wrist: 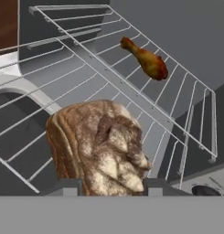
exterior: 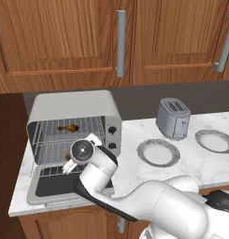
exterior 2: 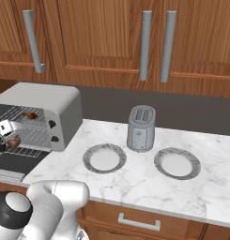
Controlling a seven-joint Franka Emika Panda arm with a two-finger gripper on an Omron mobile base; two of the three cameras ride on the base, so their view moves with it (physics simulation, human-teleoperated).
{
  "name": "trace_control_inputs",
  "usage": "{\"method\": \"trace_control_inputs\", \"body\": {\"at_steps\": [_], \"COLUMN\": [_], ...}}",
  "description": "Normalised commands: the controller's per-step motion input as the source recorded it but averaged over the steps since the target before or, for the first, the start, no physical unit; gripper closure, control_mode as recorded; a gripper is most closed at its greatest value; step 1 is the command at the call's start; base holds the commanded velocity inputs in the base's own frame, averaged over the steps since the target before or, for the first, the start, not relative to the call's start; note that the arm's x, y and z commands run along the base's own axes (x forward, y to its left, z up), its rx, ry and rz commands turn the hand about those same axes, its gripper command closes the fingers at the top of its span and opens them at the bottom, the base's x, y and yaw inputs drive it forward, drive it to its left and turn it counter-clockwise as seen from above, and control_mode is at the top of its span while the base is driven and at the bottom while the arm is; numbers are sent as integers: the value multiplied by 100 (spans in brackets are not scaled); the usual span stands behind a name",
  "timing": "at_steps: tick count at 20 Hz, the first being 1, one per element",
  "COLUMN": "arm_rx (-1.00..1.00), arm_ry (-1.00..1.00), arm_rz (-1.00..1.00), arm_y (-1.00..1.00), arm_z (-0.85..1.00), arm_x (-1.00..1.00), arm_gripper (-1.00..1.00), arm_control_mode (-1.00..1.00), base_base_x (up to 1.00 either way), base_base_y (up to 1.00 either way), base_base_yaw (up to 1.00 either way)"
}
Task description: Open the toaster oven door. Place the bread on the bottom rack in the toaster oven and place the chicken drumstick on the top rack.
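Note:
The toaster oven (exterior: pixel 74 105) stands at the counter's left end with its door (exterior: pixel 53 187) folded down flat in front. Inside, the chicken drumstick (exterior: pixel 69 128) lies on the top rack (exterior: pixel 50 125). In the hand view the drumstick (wrist: pixel 147 61) rests on the wires beyond the bread (wrist: pixel 102 146). My gripper (wrist: pixel 111 187) is shut on the bread, a brown crusty piece held between both fingers (wrist: pixel 65 187). From the base, the gripper (exterior: pixel 69 163) sits at the oven mouth, level with the bottom rack (exterior: pixel 48 151), above the door. Whether the bread touches the wires is unclear.
A small grey two-slot toaster (exterior: pixel 173 118) stands at the back of the marble counter. Two grey-rimmed plates (exterior: pixel 158 152) (exterior: pixel 214 140) lie to the right of the oven. Wooden cabinets hang overhead. The oven's side walls do not flank the hand.

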Motion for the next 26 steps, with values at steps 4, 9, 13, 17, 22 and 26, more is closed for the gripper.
{"method": "trace_control_inputs", "body": {"at_steps": [4,9,13,17,22,26], "arm_rx": [0,0,0,0,0,0], "arm_ry": [0,0,0,0,0,0], "arm_rz": [0,0,0,0,0,0], "arm_y": [9,9,5,4,7,0], "arm_z": [-8,-18,-18,-22,-14,0], "arm_x": [15,20,18,9,8,0], "arm_gripper": [100,100,100,-100,-100,-100], "arm_control_mode": [-100,-100,-100,-100,-100,-100], "base_base_x": [0,0,0,0,0,0], "base_base_y": [0,0,0,0,0,0], "base_base_yaw": [0,0,0,0,0,0]}}
